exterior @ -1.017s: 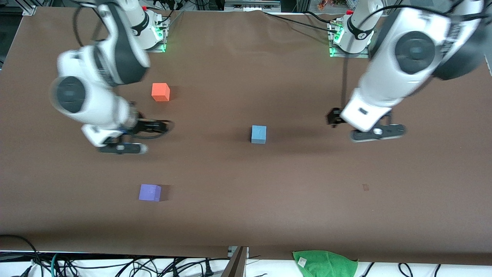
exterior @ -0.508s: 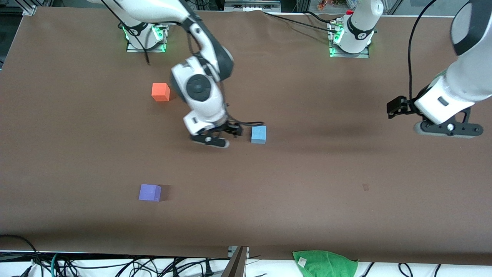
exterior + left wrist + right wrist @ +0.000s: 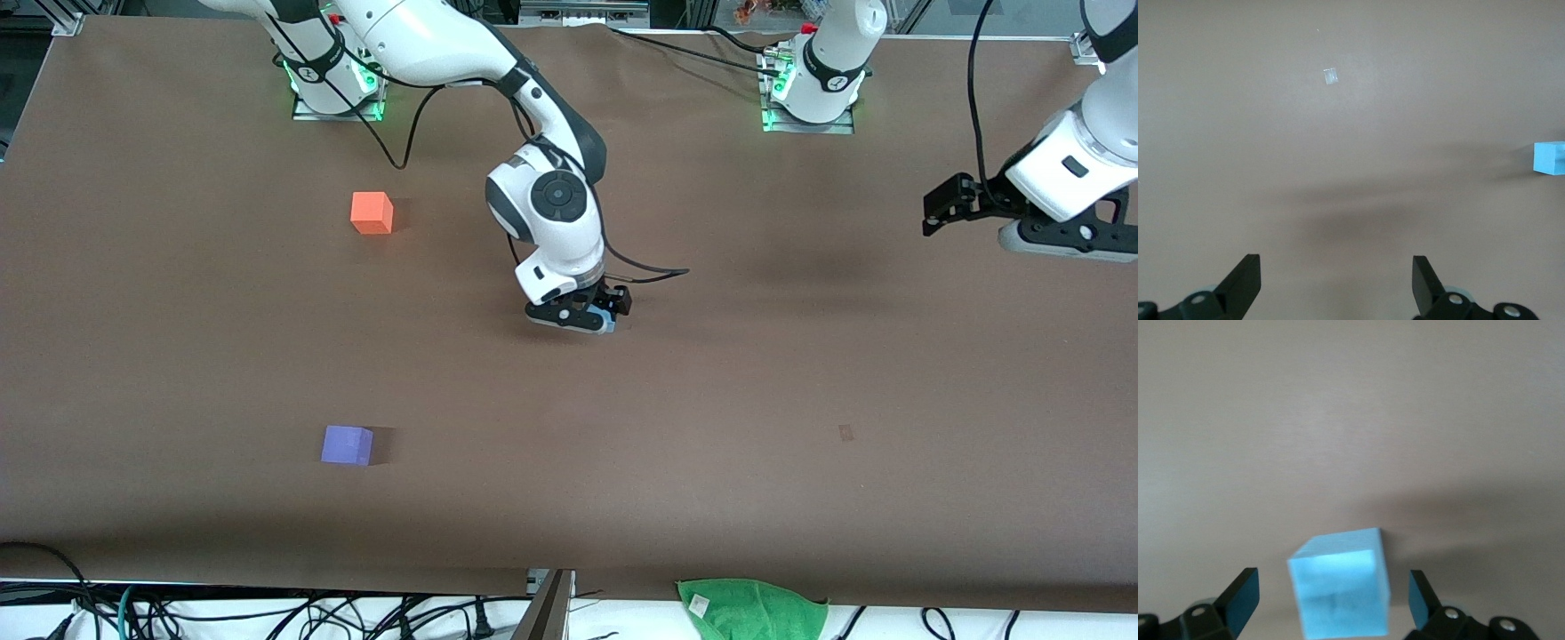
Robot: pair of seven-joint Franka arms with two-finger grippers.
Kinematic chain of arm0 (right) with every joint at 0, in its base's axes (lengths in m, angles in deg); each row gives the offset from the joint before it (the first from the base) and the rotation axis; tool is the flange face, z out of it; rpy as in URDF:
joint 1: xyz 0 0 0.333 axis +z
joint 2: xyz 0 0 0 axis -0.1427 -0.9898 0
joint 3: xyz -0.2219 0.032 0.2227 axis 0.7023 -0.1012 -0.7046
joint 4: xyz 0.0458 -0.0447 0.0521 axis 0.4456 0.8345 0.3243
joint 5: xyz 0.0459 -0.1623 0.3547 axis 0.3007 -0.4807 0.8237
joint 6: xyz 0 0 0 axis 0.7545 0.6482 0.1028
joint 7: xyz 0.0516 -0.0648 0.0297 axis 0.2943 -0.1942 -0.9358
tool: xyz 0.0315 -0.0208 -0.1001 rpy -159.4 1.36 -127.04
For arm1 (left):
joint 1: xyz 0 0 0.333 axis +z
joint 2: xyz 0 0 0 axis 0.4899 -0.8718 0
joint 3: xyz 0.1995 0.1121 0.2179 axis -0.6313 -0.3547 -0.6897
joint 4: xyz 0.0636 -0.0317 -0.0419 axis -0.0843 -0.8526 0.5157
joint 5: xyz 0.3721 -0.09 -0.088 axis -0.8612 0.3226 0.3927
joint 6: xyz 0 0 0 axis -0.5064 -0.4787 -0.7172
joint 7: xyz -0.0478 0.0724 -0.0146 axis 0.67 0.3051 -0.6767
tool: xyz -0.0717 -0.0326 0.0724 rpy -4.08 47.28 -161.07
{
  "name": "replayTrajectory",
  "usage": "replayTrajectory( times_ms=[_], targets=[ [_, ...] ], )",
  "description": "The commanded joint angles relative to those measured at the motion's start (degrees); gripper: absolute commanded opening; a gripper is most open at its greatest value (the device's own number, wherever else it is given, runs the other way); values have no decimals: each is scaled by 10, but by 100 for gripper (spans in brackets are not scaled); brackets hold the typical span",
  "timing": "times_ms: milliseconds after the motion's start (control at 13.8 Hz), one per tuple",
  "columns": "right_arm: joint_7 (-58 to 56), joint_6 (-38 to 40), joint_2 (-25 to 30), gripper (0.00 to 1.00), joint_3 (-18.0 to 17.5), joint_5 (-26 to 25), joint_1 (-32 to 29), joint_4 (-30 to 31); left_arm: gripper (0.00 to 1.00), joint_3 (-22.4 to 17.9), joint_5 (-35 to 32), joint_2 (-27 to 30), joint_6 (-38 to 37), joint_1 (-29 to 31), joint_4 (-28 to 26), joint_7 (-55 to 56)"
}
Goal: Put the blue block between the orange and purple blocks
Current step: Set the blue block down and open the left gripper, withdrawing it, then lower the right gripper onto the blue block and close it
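The right gripper [image 3: 582, 317] hangs low over the middle of the table [image 3: 711, 400], directly above the blue block [image 3: 1341, 590], which sits on the brown surface and is almost hidden under the hand in the front view, only a sliver of blue showing at the gripper's edge [image 3: 608, 322]. In the right wrist view the fingers [image 3: 1238, 597] are spread wide, one on each side of the block with a clear gap to it on both sides, so nothing is pinched. The orange block [image 3: 372, 212] rests toward the right arm's end of the table, farther from the front camera than the blue block. The purple block [image 3: 347, 444] also lies toward the right arm's end, nearer to the front camera than both other blocks, roughly in line with the orange one. The two are well apart, and the blue block stands well off that line, toward the table's middle. The left gripper [image 3: 1062, 242] waits up in the air over the left arm's end of the table, its fingers [image 3: 1245, 283] spread wide with nothing between them; its wrist view shows bare table and the blue block [image 3: 1549, 158] far off at the edge. A green cloth [image 3: 751, 608] lies at the table's near edge.
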Motion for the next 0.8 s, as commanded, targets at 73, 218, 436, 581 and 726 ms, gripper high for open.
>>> replayTrajectory(
  times_ms=[73,218,436,581,726],
  targets=[
    [20,-56,-40,99,9,-47,27,-19,100,-14,6,2,3,-6,-7,0],
    [20,-62,-56,99,9,-82,28,-16,100,-12,-8,2,6,-7,-4,4],
    [21,-62,-69,97,9,-91,32,-14,100,-8,-11,-2,5,-8,0,20],
    [15,-61,-66,65,9,-92,31,-10,100,-9,-11,-2,3,-7,-1,22],
    [13,-59,-64,49,9,-91,28,-9,100,-9,-11,-3,3,-7,0,23]
  ],
)
